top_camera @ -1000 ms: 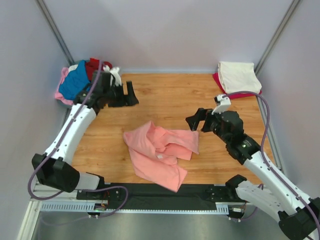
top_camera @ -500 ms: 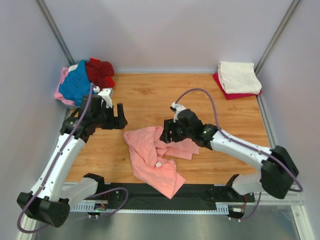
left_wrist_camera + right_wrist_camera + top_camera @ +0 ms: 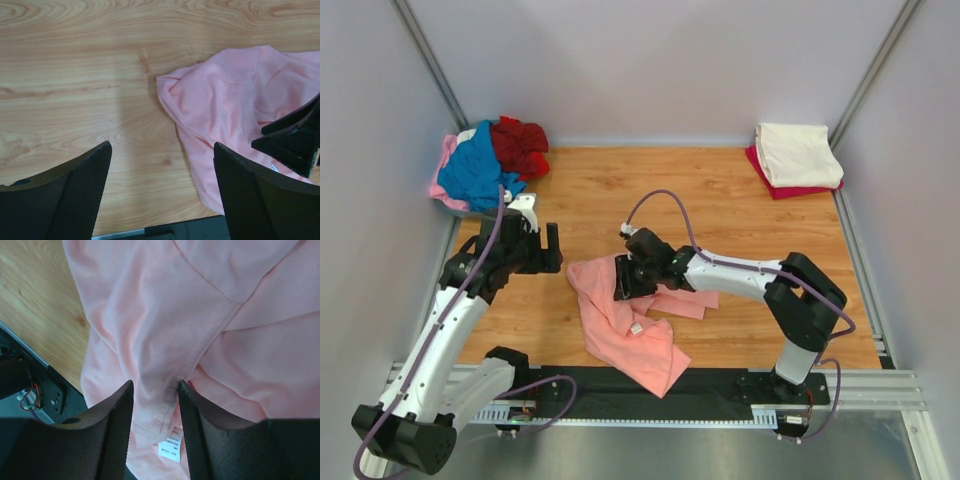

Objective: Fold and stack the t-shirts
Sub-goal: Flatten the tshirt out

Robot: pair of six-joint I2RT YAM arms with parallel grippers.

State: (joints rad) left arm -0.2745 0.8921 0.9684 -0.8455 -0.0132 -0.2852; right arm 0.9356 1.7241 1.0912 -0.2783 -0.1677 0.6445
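Near edge: a black rail (image 3: pixel 740 384) runs along the front of the wooden worktop (image 3: pixel 720 200). The nearest corner of the shirt lies over it.
Salmon-pink t-shirt (image 3: pixel 620 325): it lies crumpled on the near middle of the worktop. Its long axis goes slantwise, from the far left end to the near right corner. A shorter folded part points to the right.
Label: a small white tag (image 3: pixel 636 327) shows on the cloth, near the middle of the shirt.
Right arm (image 3: pixel 740 275): it reaches leftward across the worktop, over the far part of the shirt. Its jaws stand narrow and point down, and the pink cloth lies below and between them, not yet gripped.
Left arm (image 3: pixel 460 300): its jaws stand wide and hold nothing. They hang over bare wood just beside the left end of the shirt and do not touch it.
Far left corner: a loose heap of shirts: blue (image 3: pixel 470 172), dark red (image 3: pixel 520 145) and pale pink (image 3: pixel 443 170).
Far right corner: a folded cream shirt (image 3: pixel 795 152) lies on a folded red one (image 3: pixel 765 182).
Change from one second ago: the right jaws were wide and to the right of the shirt, and they now stand narrow over it. The left arm has come nearer from the heap.
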